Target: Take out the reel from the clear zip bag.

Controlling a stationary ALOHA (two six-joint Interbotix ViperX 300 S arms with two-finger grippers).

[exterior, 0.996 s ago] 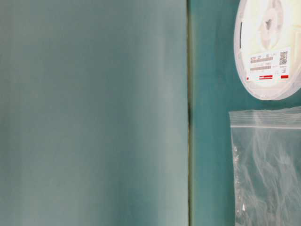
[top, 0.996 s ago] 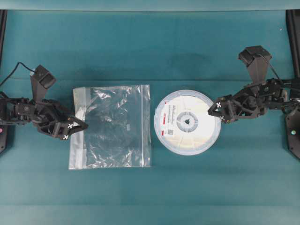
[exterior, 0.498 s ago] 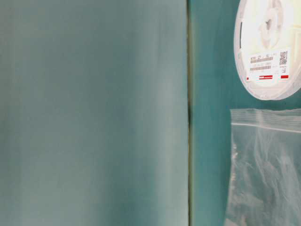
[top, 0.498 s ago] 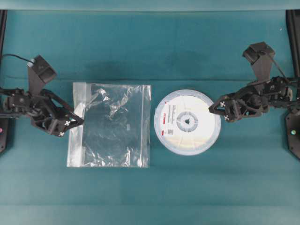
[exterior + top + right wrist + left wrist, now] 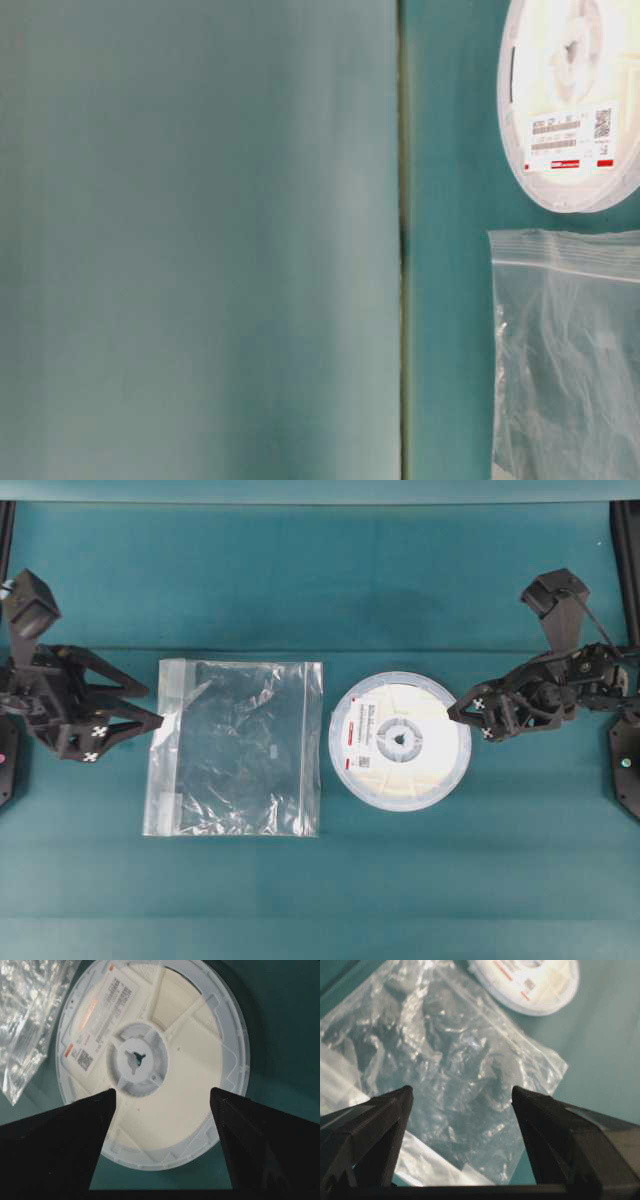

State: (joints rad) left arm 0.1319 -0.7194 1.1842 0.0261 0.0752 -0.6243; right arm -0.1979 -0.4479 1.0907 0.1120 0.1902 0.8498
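Observation:
The reel (image 5: 400, 740) lies flat on the teal table, outside the clear zip bag (image 5: 235, 748) and just right of it, label up. The bag lies flat and crinkled with its zip strip on the right. My left gripper (image 5: 155, 707) is open just left of the bag's left edge, holding nothing; its wrist view shows the bag (image 5: 445, 1045) past its open gripper (image 5: 462, 1090) and the reel (image 5: 530, 982) beyond. My right gripper (image 5: 462, 720) hangs open over the reel's right rim. In the right wrist view the reel (image 5: 175, 1035) shows between the open gripper (image 5: 162, 1091).
Black frame posts (image 5: 625, 540) stand at the table's left and right edges. The table-level view shows the reel (image 5: 570, 100) above the bag (image 5: 570, 350), with a blurred teal surface (image 5: 200, 240) filling its left half.
My left gripper has drawn back to the left, off the bag's left edge. The bag has settled flatter. The right gripper has shifted only slightly.

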